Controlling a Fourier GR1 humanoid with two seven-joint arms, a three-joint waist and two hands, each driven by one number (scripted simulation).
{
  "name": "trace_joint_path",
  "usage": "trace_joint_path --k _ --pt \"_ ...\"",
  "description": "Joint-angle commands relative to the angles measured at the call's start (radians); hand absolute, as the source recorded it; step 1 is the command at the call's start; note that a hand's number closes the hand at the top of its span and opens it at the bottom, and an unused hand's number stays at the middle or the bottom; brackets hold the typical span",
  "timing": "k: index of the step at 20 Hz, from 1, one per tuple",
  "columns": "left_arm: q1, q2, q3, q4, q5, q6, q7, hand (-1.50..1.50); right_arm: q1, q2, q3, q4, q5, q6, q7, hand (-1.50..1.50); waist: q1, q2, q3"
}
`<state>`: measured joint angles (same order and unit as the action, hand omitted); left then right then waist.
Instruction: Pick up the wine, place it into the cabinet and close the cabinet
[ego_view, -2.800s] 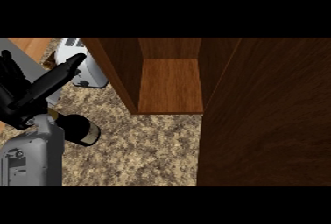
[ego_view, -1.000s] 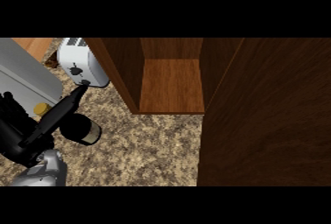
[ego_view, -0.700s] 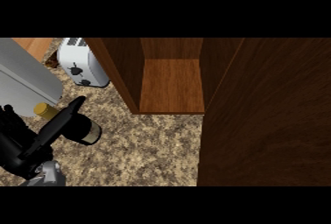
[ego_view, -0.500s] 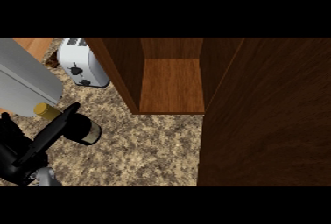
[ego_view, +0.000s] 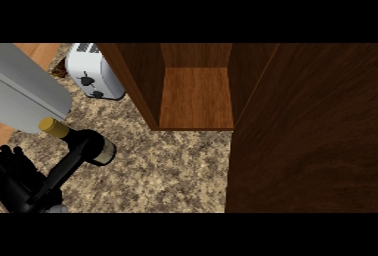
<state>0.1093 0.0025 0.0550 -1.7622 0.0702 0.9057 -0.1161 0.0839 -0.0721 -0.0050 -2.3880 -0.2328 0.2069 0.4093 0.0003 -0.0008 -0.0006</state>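
left hand (ego_view: 29, 182): fingers straight, beside wine (ego_view: 87, 145) | wine: standing upright on tabletop (ego_view: 170, 165) | cabinet (ego_view: 196, 97): open | toaster (ego_view: 94, 75): left of cabinet | right hand: unseen

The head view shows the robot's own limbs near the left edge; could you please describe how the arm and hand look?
The flat, pale grey slab with a straight edge at the upper left is not part of the arm. At the lower left is a black hand, glossy, with long slender fingers and a small grey piece at its base. No cables or markings are visible.
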Motion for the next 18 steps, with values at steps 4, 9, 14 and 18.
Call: trace_joint_path --k 4,9,14,18 --pt "0.007 -0.002 -0.026 0.081 0.094 0.0 -0.107 -1.5 -0.092 -0.031 -0.05 0.01 -0.072 -0.016 0.08 -1.5 0.001 0.001 0.0" --pt "-0.013 -0.002 0.022 0.246 0.221 -0.069 -0.274 -1.5 0.058 -0.003 0.006 -0.121 -0.04 0.012 0.068 -1.5 -0.005 0.0 0.0" --pt "0.03 0.004 0.147 0.304 0.304 -0.254 -0.334 -1.5 0.053 0.018 -0.004 -0.013 -0.011 0.039 -0.049 -1.5 -0.001 0.0 0.0" --pt "-0.038 -0.002 0.16 0.414 0.348 -0.248 -0.401 -1.5 -0.038 0.015 0.002 0.025 0.021 -0.002 0.003 -1.5 0.0 0.001 0.0"
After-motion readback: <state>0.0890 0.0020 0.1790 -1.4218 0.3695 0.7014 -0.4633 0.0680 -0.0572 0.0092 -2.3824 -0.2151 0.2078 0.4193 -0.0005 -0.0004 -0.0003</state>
